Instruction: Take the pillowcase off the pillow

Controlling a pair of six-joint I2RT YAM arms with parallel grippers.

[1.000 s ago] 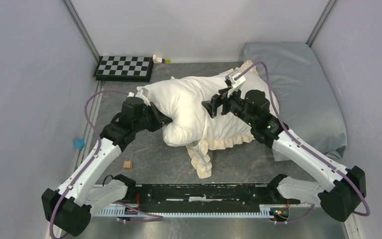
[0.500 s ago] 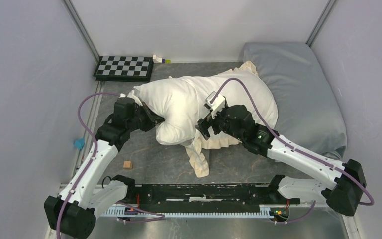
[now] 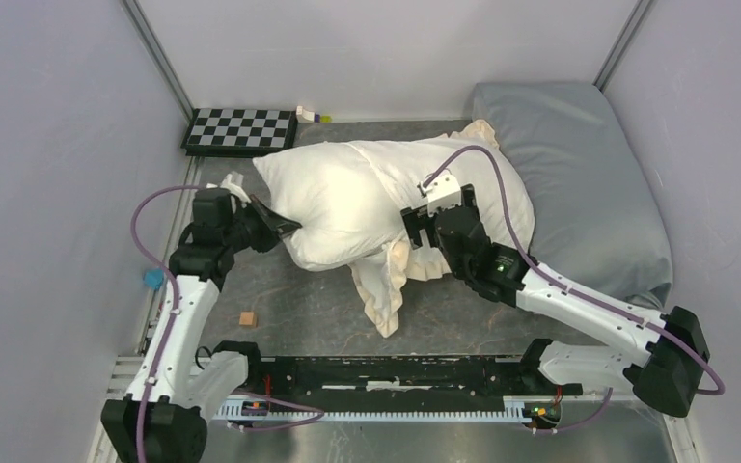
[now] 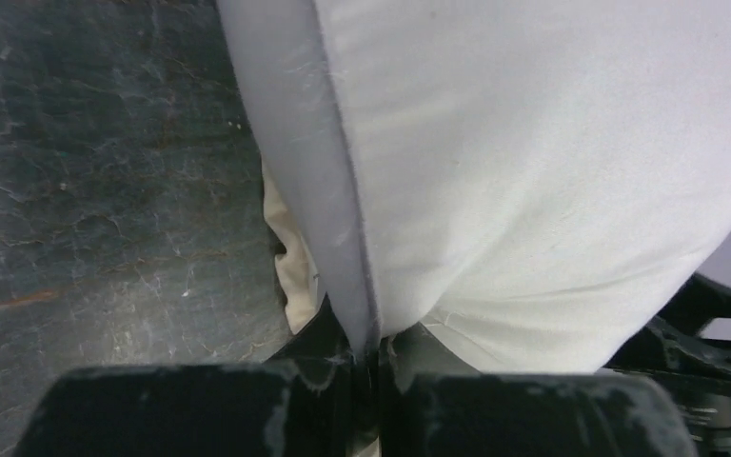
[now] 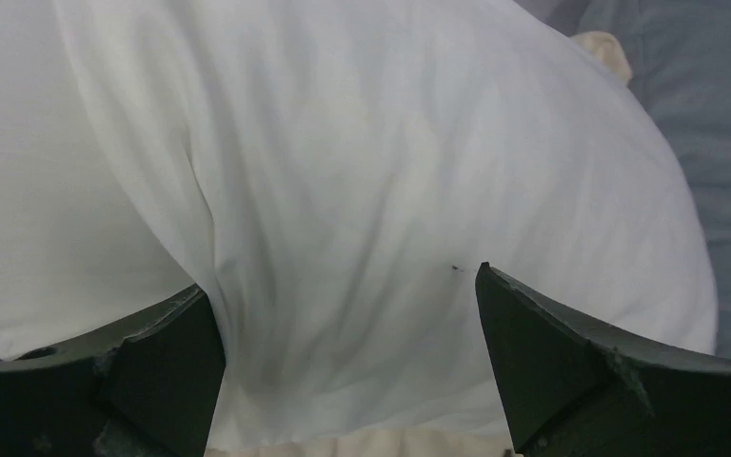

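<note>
The plump white pillow (image 3: 367, 188) lies mid-table, with the cream-frilled pillowcase (image 3: 383, 285) still over its right half and trailing toward the arms. My left gripper (image 3: 275, 224) is shut on the pillow's left seam edge. In the left wrist view that gripper (image 4: 373, 367) pinches the seam of the pillow (image 4: 533, 171), and a bit of cream pillowcase (image 4: 290, 276) shows below. My right gripper (image 3: 415, 231) stands open at the pillow's near-right side. In the right wrist view its jaws (image 5: 343, 333) are spread against the pillow (image 5: 343, 162), above cream pillowcase fabric (image 5: 362, 446).
A pale blue-grey pillow (image 3: 589, 174) fills the back right corner. A checkerboard (image 3: 239, 130) lies at the back left. A small wooden cube (image 3: 247, 318) and a blue object (image 3: 153, 279) sit at the near left. Walls close in on both sides.
My left arm has pulled the pillow leftward by its seam. The right gripper has come down from the pillow's top to its near side, still open.
</note>
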